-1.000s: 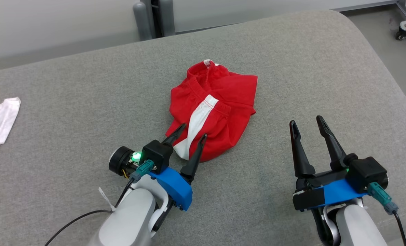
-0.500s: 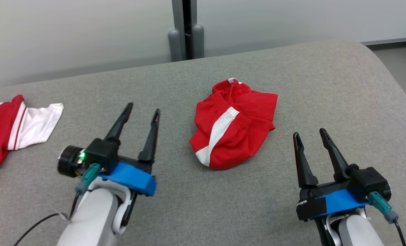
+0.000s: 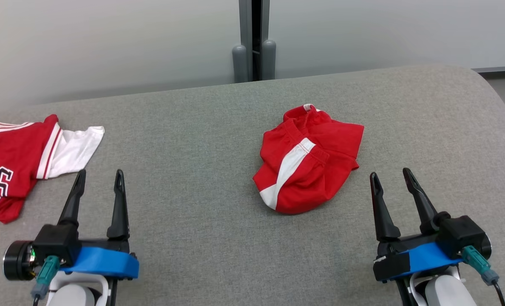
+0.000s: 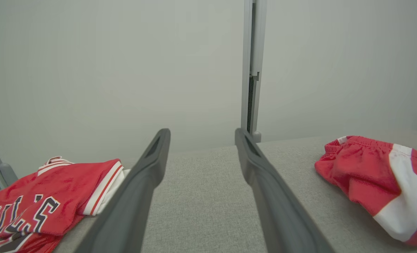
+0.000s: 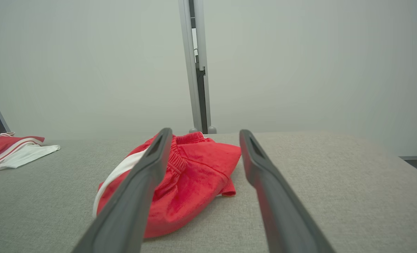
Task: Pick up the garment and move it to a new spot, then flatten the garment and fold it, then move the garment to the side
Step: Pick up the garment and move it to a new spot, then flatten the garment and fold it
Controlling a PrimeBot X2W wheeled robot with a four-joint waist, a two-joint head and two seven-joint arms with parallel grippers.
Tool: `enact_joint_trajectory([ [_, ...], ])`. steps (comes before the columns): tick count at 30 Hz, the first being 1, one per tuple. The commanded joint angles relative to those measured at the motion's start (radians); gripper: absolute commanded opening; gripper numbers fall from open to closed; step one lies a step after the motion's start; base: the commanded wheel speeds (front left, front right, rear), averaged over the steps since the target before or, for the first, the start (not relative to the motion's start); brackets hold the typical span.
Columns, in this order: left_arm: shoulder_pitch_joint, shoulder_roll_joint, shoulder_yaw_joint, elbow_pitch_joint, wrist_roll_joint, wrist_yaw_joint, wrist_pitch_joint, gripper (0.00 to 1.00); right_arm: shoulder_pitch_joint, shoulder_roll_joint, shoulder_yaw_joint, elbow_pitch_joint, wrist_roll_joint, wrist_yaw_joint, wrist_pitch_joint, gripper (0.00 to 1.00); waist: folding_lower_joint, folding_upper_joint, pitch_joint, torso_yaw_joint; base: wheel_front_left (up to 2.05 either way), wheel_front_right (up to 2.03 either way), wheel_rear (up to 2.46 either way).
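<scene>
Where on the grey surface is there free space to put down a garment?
The widest bare patch lies between the jersey and the red shorts, ahead of the left gripper. A smaller one lies right of the shorts. The far left is crowded.

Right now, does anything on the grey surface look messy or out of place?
The red shorts lie in a crumpled, lopsided bundle, not a neat fold. A red-and-white jersey sprawls rumpled at the far left.

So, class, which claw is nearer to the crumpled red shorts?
Right. The right claw sits open just beside the red shorts, on their right; the left claw is far off to their left, nearer the jersey.
</scene>
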Motion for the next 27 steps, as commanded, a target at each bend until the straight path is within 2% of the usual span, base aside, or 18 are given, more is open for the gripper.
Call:
enact_joint_trajectory([
  [1, 0.021, -0.005, 0.013, -0.008, 0.009, -0.002, -0.003, 1.0, 0.013, 0.001, -0.002, 0.002, -0.006, 0.0, -0.001, 1.0, 0.0001, 0.0, -0.003, 0.004, 0.0, 0.0, 0.0],
  [12, 0.097, -0.062, 0.093, -0.005, 0.059, -0.043, -0.003, 1.0, 0.029, 0.001, 0.001, 0.022, -0.007, 0.0, -0.001, 1.0, 0.0001, 0.0, -0.018, 0.012, 0.0, 0.0, 0.0],
  [27, 0.106, -0.103, 0.144, 0.017, 0.108, -0.091, -0.003, 1.0, 0.022, 0.001, 0.008, 0.04, 0.0, 0.0, -0.001, 1.0, 0.0001, 0.0, -0.028, 0.018, 0.0, 0.0, 0.0],
])
